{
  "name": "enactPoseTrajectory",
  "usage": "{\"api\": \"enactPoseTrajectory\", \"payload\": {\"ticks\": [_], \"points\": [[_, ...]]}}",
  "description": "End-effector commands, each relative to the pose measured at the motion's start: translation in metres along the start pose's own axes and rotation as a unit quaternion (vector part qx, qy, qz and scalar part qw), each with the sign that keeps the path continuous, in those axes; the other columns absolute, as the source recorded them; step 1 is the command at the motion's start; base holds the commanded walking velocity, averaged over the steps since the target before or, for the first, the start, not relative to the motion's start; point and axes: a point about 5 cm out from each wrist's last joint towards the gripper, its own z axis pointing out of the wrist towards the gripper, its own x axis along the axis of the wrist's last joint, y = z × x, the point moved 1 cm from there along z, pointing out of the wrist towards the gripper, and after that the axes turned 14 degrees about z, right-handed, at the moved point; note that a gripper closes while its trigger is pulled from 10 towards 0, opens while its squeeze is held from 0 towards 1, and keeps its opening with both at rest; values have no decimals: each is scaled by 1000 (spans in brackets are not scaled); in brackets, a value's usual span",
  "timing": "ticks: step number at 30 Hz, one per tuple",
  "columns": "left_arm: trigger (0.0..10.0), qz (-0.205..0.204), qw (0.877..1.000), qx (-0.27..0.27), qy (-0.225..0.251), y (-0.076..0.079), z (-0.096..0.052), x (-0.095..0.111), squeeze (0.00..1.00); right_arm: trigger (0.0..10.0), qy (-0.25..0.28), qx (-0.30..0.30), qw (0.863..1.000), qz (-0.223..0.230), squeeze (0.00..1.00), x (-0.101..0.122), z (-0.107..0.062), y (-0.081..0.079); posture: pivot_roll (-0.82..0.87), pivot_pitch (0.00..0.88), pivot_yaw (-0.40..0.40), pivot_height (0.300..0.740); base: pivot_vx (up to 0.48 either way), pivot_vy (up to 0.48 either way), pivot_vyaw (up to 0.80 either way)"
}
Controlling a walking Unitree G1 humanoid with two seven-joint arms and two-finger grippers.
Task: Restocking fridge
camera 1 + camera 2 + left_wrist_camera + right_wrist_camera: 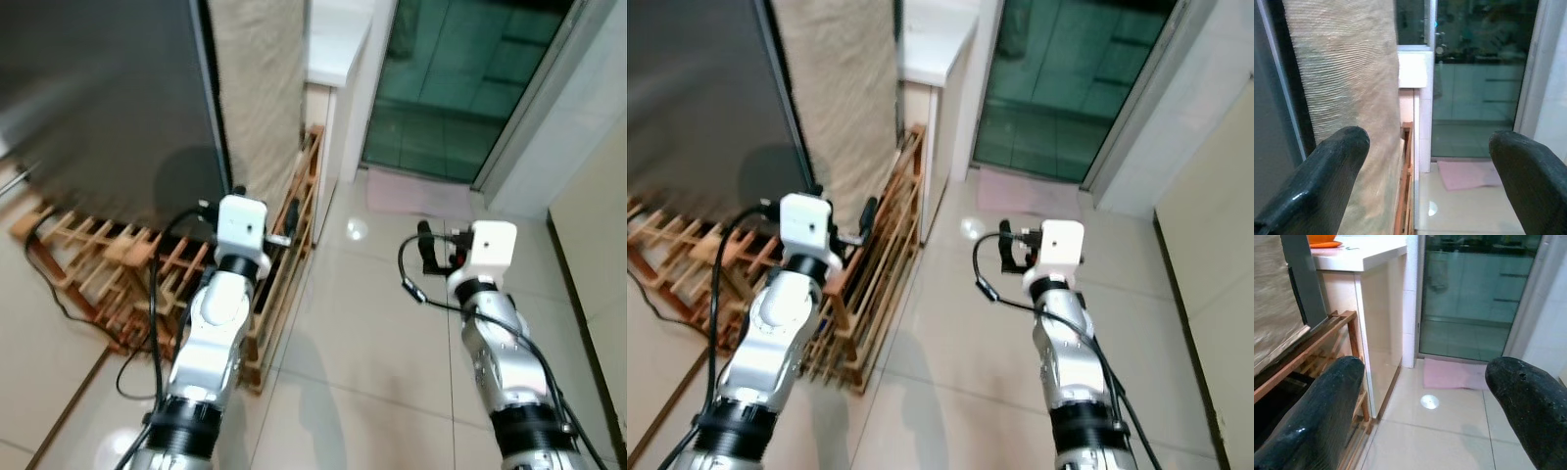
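The tall dark grey front of the fridge [98,88] stands at my left, its door closed, with a beige textured side panel [260,88] facing me. My left gripper [1427,152] is raised close beside that panel; its two black fingers are spread wide with nothing between them. My right gripper [1422,387] is held up over the tiled floor, apart from the fridge, also open and holding nothing. In the left eye view, the left wrist [241,223] and right wrist [490,245] are both lifted at about the same height.
A low wooden slatted rack [118,264] runs under and alongside the fridge, with black cables trailing over it. A white counter [1366,252] carrying something orange [1322,239] stands beyond. Ahead is a glass sliding door [460,78], a pink mat [411,191] and glossy floor tiles [362,343].
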Motion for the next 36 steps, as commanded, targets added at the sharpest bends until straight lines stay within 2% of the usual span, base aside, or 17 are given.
{"api": "enactPoseTrajectory", "payload": {"ticks": [1, 7, 14, 19, 23, 26, 29, 32, 36], "points": [[10000, 3, 999, 29, 16, -16, 1, 6, 0, 10000, 18, 18, 1000, 2, 0, 7, 5, -11, -4, 0, -48, 740, 0, 435, 0], [10000, -11, 998, 52, 15, -21, 2, 7, 0, 10000, 13, 22, 1000, 0, 0, 4, 3, -11, -1, 0, -50, 740, 0, 145, 0], [10000, -23, 999, 39, 0, -15, -5, 2, 0, 10000, 7, 25, 1000, -1, 0, 0, 2, -12, 0, 0, -53, 740, 0, 0, 0], [10000, -25, 999, 20, -4, -12, -3, 2, 0, 10000, 6, 24, 1000, -2, 0, 1, 3, -10, -2, 0, -56, 740, 0, 0, 0], [10000, -27, 998, -53, -2, 9, 7, 14, 0, 10000, 7, 16, 1000, -1, 0, 4, 5, -6, -6, 0, -55, 740, 0, 0, 0], [10000, -30, 997, -77, 6, 20, 14, 24, 0, 10000, 13, 10, 1000, -6, 0, 8, 8, -5, -20, 0, -49, 740, 0, 0, 0], [10000, -23, 997, -73, -1, 22, 19, 25, 0, 10000, 20, 4, 1000, -9, 0, 13, 10, -3, -20, 0, -53, 740, 0, 0, 0], [10000, -32, 998, -52, -12, 17, 26, 27, 0, 10000, 23, 0, 1000, -6, 0, 16, 10, -2, -16, 0, -65, 740, 0, 0, 0], [10000, -26, 998, -49, -10, 17, 31, 32, 0, 10000, 13, 5, 1000, -4, 0, 11, 8, -6, 1, 0, -78, 740, 0, 0, 0]]}}
